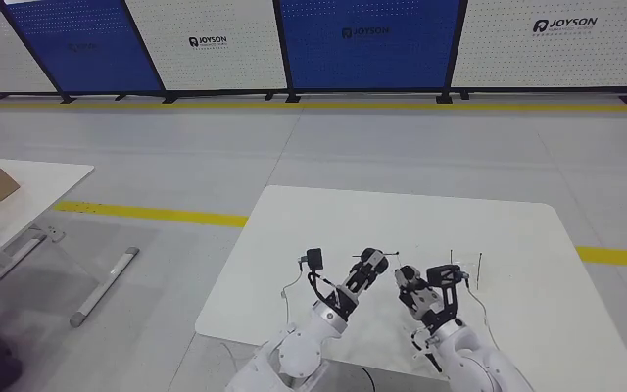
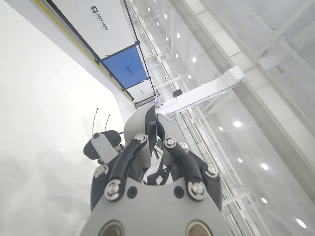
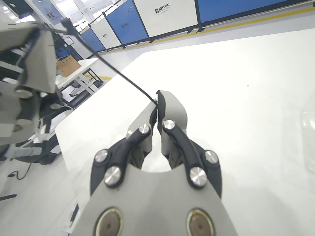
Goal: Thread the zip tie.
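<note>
- State: the right gripper [image 3: 157, 104] has its jaws clamped on one end of the zip tie [image 3: 115, 71]. The strap runs straight to the left, held above the tabletop [image 1: 411, 216], to its head [image 3: 66, 23] at the tips of the left gripper [image 2: 155, 121]. The left jaws are together with a thin dark piece pinched between them, apparently the same tie. Both grippers hang close together over the near half of the tabletop.
- Whether the tip has entered the head cannot be told. Treat threading as unconfirmed.
- Slip: the right jaws grip the strap at its very end. A pull along the strap could draw it out, leaving the tie hanging from the left gripper alone.
- Misalignment: the slot in the head is small and the strap is flexible. A slight twist of either wrist would turn the slot away from the tip. The tip would then butt against the face of the head, and the strap would bow instead of entering.
- Orientation: if the toothed side faces the wrong way, the strap may pass through without locking. The teeth are too small to check here.
- Collision: feeding the strap means closing the gap between the grippers. Their fingertips could then touch and knock the tie askew.
- Drop: a released tie would land near the spare zip ties [image 1: 480, 269], which lie on the tabletop just right of the right gripper. This would complicate a re-grasp.
</note>
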You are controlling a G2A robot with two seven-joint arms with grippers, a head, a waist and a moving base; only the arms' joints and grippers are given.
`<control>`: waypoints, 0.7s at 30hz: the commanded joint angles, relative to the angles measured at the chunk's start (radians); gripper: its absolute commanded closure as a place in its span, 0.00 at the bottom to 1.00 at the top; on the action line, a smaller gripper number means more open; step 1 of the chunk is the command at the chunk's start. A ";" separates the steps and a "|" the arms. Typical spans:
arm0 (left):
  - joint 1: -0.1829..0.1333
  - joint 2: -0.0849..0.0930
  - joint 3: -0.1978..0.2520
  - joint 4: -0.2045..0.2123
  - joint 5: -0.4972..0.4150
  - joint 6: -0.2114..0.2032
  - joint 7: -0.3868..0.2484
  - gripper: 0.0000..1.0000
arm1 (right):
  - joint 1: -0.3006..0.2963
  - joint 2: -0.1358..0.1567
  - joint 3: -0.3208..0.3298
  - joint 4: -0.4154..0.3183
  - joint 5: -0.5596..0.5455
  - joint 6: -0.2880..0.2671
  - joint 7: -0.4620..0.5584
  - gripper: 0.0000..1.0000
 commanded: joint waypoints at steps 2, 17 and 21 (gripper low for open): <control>-0.006 -0.003 0.000 0.015 -0.009 0.003 0.020 1.00 | -0.013 0.000 0.027 -0.015 0.095 -0.018 -0.029 0.00; -0.009 -0.008 -0.018 0.059 0.054 0.015 0.132 1.00 | -0.100 0.017 0.258 -0.083 0.488 -0.074 -0.042 0.00; -0.009 -0.008 -0.018 0.059 0.054 0.015 0.132 1.00 | -0.100 0.017 0.258 -0.083 0.488 -0.074 -0.042 0.00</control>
